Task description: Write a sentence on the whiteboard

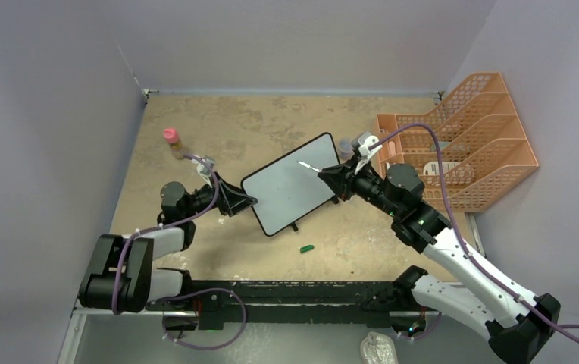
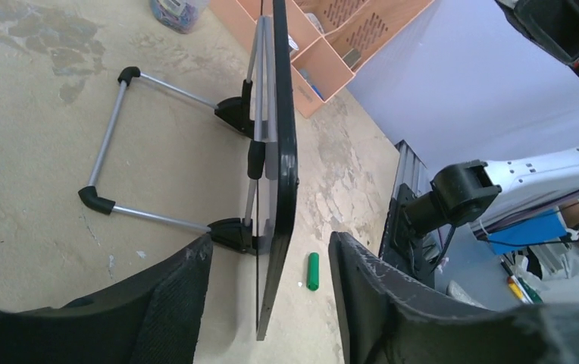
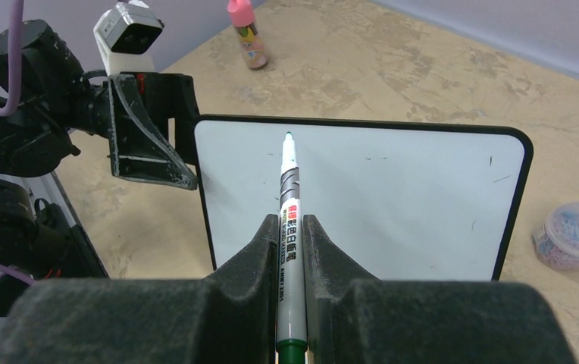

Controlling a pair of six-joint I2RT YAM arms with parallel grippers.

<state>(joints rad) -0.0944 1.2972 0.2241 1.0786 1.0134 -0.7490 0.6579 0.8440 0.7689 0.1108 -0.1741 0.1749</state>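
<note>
So the whiteboard (image 1: 290, 186) is standing propped up in the middle of the bench (image 1: 218, 129), and the left tool (image 1: 247, 202) is sitting open around its left edge, fingers either side without pinching. The right tool (image 3: 289, 224) is clamping a marker (image 3: 289, 171) with the tip pointing at the board's upper part, though I'm not managing to tell if it's touching. A green cap (image 1: 306, 248) is lying just in front of the board.
</note>
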